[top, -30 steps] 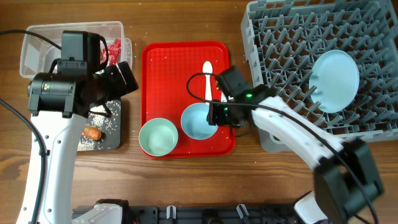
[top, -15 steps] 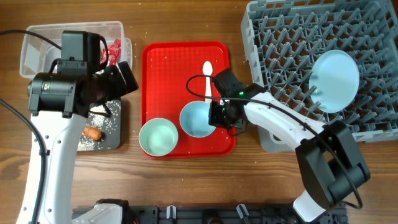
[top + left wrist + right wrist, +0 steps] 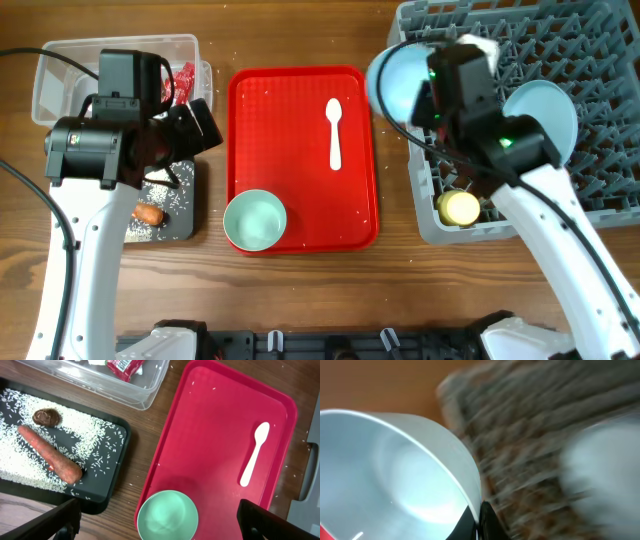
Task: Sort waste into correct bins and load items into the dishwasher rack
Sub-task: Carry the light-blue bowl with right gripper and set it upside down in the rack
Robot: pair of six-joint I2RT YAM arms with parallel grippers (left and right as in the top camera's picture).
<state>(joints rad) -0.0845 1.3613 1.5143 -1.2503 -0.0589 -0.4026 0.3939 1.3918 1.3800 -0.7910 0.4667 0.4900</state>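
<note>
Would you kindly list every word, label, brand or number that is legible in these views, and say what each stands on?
No text can be read in any view.
The small red wrapper in the clear tub bears white lettering, but it is cut off at the frame edge and too small to make out.

The red tray's [image 3: 250, 130] middle is lying open between the white spoon [image 3: 335, 132] far right and pale-green bowl [image 3: 254, 220] near left.
</note>
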